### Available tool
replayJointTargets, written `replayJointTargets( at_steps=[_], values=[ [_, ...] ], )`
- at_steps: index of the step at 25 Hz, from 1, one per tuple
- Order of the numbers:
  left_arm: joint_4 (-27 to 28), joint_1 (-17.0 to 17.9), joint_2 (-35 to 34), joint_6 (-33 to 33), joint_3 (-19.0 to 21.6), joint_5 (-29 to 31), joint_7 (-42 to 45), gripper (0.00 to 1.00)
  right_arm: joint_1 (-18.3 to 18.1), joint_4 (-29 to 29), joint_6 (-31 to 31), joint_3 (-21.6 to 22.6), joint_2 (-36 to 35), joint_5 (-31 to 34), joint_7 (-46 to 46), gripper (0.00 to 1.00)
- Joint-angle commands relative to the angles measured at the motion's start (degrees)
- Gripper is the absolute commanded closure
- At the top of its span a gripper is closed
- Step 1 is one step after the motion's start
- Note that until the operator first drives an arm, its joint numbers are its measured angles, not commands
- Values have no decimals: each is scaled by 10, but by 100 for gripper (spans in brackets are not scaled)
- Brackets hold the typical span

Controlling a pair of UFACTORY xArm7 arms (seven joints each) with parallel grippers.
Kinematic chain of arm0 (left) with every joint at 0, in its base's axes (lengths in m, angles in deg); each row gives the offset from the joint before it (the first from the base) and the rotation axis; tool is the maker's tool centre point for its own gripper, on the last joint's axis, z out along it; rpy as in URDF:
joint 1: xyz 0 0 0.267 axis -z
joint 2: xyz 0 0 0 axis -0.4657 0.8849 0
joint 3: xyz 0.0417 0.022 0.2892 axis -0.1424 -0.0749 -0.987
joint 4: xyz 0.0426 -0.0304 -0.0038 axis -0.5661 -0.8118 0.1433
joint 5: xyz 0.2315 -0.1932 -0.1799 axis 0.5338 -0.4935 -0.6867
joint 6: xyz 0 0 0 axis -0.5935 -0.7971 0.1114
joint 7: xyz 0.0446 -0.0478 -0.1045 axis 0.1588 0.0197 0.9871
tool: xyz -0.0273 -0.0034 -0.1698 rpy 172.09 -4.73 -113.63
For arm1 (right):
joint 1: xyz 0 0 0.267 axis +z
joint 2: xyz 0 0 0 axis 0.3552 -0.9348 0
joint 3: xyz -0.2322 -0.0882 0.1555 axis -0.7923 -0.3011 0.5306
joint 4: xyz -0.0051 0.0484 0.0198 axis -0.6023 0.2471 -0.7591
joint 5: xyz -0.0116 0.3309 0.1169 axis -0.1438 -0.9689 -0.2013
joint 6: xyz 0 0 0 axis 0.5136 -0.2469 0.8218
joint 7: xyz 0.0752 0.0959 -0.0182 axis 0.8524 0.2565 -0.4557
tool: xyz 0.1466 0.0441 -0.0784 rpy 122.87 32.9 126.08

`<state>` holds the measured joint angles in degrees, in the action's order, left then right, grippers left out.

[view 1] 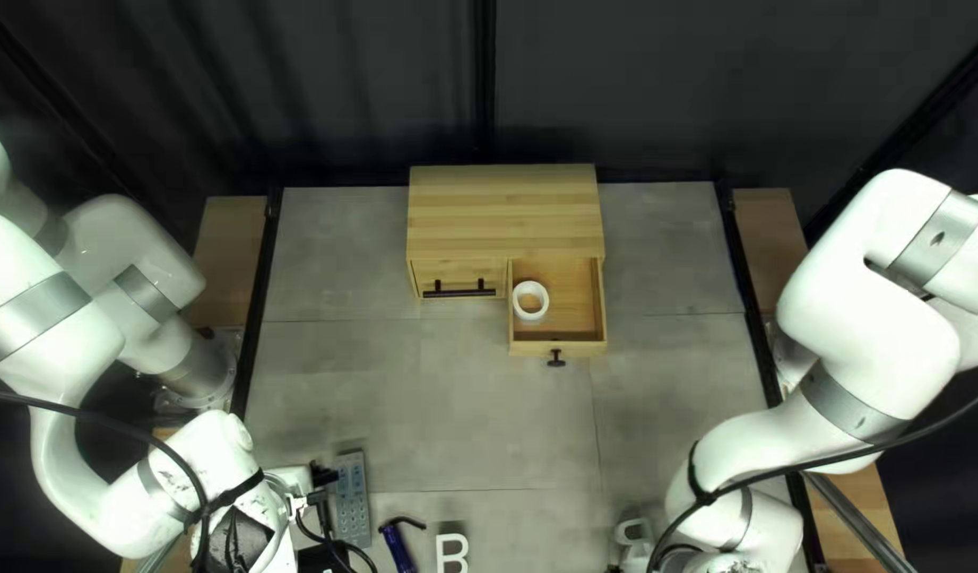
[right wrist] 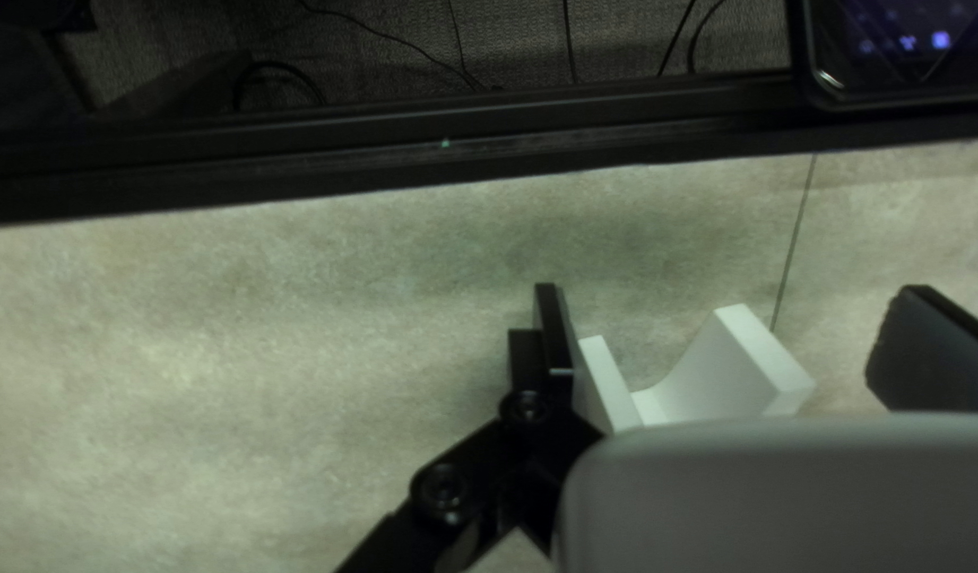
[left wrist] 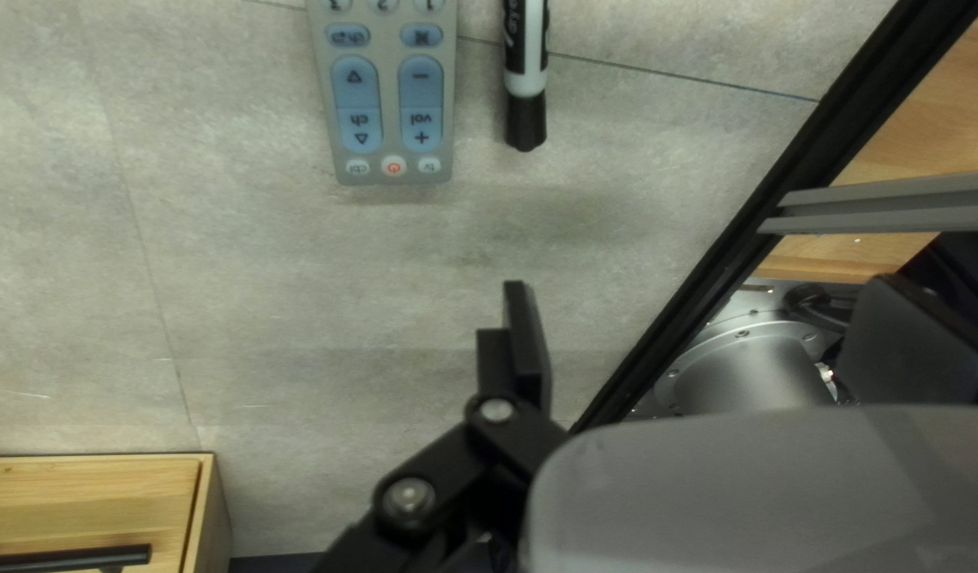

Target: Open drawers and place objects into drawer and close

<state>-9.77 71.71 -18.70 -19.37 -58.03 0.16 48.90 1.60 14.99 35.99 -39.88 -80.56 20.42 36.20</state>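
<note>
1. My left claw (view 1: pixel 321 475) is spread wide over the table (view 1: pixel 425 393), at the lower left of the top left view.
2. Ahead of its fingers (left wrist: pixel 526 345), apart from them, lie a remote (left wrist: pixel 393 106) and a marker (left wrist: pixel 526 74), side by side.
3. My right claw (view 1: pixel 671 560), at the lower right of the top left view, is spread wide too; a white piece (right wrist: pixel 743 366) sits between its fingers. I can't tell whether the nearer finger touches it.
4. Near the upper middle, the cabinet (view 1: pixel 505 212) has its right drawer (view 1: pixel 576 347) pulled out, a white ring (view 1: pixel 530 285) inside toward the left; its left drawer (view 1: pixel 457 276) is closed.
5. A white letter B (view 1: pixel 442 554) lies at the bottom, left of centre.
</note>
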Motion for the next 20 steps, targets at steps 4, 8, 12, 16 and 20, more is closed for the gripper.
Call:
replayJointTargets(
  at_steps=[4, 8, 12, 16, 20],
  values=[
    [0, 0, 0, 0, 0, 0, 0, 0, -5, -4, -5, 6, -2, -5, -22, 45],
    [0, 0, 0, 0, 0, 0, 0, 0, -12, 4, -3, 9, 5, -10, -34, 86],
    [0, 0, 0, 0, 0, 0, 0, 0, -16, 10, 1, 9, 9, -12, -37, 75],
    [0, 0, 0, 0, 0, 0, 0, 0, -24, 19, -12, 16, 31, -30, -43, 85],
    [0, 0, 0, 0, 0, 0, 0, 0, -30, 19, -40, 22, 55, -54, -49, 64]
  ],
)
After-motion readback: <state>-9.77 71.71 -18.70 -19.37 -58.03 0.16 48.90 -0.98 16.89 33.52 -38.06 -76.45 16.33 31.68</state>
